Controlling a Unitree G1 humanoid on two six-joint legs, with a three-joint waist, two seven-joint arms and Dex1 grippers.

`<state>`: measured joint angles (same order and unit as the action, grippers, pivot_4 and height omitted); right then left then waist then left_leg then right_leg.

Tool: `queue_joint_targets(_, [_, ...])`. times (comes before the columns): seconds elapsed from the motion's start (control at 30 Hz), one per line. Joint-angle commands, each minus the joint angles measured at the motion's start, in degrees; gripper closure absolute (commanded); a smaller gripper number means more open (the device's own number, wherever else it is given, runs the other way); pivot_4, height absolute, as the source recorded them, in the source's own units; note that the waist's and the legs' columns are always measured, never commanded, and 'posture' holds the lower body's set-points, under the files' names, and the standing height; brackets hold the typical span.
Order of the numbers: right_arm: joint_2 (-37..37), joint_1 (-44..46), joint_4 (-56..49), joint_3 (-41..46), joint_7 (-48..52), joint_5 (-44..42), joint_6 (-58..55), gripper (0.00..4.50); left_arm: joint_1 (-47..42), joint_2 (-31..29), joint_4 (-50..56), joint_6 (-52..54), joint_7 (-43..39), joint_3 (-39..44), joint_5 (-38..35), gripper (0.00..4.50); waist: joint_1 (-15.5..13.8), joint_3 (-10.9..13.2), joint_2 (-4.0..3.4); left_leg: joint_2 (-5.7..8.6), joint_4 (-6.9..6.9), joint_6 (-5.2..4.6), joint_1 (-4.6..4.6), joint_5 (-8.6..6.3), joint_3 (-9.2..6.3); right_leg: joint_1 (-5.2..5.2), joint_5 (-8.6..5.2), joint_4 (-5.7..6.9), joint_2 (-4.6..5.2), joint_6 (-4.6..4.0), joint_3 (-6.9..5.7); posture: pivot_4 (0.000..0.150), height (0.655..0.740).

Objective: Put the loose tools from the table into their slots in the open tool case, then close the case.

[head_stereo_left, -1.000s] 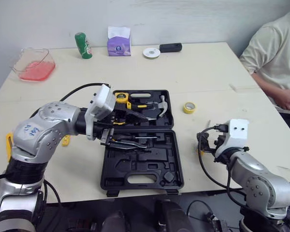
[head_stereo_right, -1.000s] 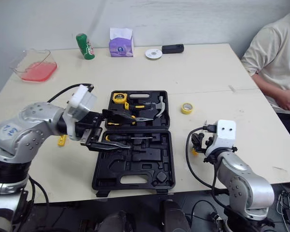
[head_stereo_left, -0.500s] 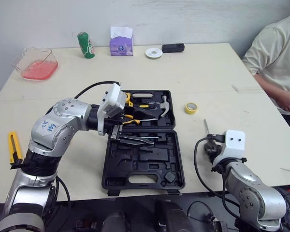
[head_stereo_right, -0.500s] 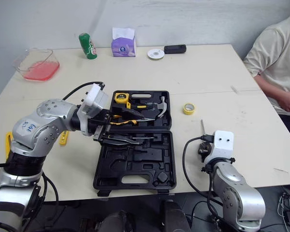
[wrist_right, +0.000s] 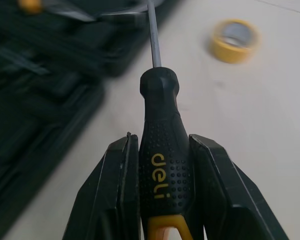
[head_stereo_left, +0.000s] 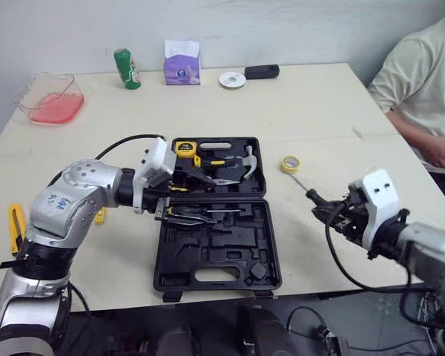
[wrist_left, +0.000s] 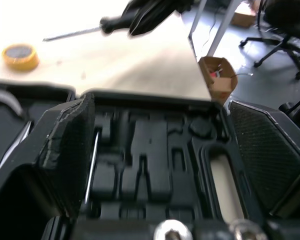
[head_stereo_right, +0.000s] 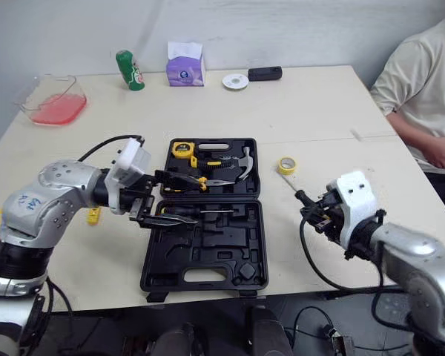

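Observation:
The black tool case [head_stereo_left: 216, 256] lies open in the middle of the table, with a tape measure [head_stereo_left: 185, 148], a hammer [head_stereo_left: 249, 162] and pliers [head_stereo_left: 208, 175] in its far half. A screwdriver [wrist_left: 90, 165] rests in the near half. My left gripper [head_stereo_left: 168, 203] hovers open over the case's left edge with nothing between its fingers. To the right of the case, my right gripper [wrist_right: 159, 165] is shut on the black handle of a screwdriver [wrist_right: 158, 125] and holds it off the table. Its shaft points toward the yellow tape roll [head_stereo_left: 290, 164].
A yellow utility knife [head_stereo_left: 16, 222] and a small yellow piece [head_stereo_left: 101, 216] lie on the table left of the case. At the back stand a red tray [head_stereo_left: 50, 97], a green can [head_stereo_left: 127, 69], a tissue pack [head_stereo_left: 181, 62] and a white roll [head_stereo_left: 231, 79]. A person [head_stereo_left: 423, 81] sits at the right.
My right gripper has shut on the screwdriver's handle, lifted it from the table and raised it to the right of the case. My left gripper stays over the case.

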<state>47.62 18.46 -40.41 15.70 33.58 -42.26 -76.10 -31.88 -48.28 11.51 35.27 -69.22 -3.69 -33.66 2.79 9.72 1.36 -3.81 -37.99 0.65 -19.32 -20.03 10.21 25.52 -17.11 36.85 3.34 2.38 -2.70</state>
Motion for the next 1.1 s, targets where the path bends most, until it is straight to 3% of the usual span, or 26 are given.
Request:
queue_joint_targets(0.03, [6.49, 7.91, 4.02, -13.51, 14.16, 0.89, 8.55, 3.42, 2.55, -4.81, -0.04, -4.47, -3.86, 1.41, 3.46, 0.0, 0.22, 0.06, 0.11, 0.02, -0.01, 0.01, 0.0, -0.01, -0.09, -0.03, -0.02, -0.02, -0.02, -0.03, -0.07, 0.15, 0.74])
queue_joint_targets(0.23, [5.43, 21.85, 15.39, -32.8, 23.77, 10.4, 18.47, 3.42, 5.15, -7.63, -1.13, -6.78, -5.71, 2.47, 5.34, 0.0, 0.04, 0.15, 0.26, -0.01, -0.11, -0.09, -0.28, -0.08, -0.19, 0.08, -0.03, -0.09, 0.17, -0.05, -0.26, 0.15, 0.74])
queue_joint_targets(0.47, [0.55, 28.8, 25.1, -42.04, 27.39, 18.88, 24.37, 3.42, 6.57, -7.26, -0.66, -8.57, -4.35, 2.76, 7.2, 0.0, -0.94, 0.14, 0.26, -0.02, -0.68, -0.28, -1.1, -0.2, -0.18, 0.8, 0.02, 0.14, 0.28, 0.04, -0.39, 0.15, 0.74])
queue_joint_targets(0.53, [-0.6, 30.43, 26.58, -43.73, 28.92, 20.2, 24.88, 3.42, 6.84, -7.16, -0.64, -9.24, -4.19, 2.7, 7.81, 0.0, -0.95, 0.15, 0.26, -0.07, -1.06, -0.3, -1.43, -0.23, -0.16, 1.1, 0.02, 0.34, 0.28, 0.03, -0.41, 0.15, 0.74])
queue_joint_targets(1.1, [-7.25, 32.22, 31.93, -46.58, 30.58, 27.4, 25.39, 3.42, 5.01, -4.28, -1.44, -9.59, -3.39, 1.67, 9.05, 0.0, -1.03, 0.15, 0.26, -0.07, -1.26, -0.31, -1.33, -0.24, -0.17, 1.06, 0.01, 0.68, 0.3, -0.01, -0.38, 0.15, 0.74])
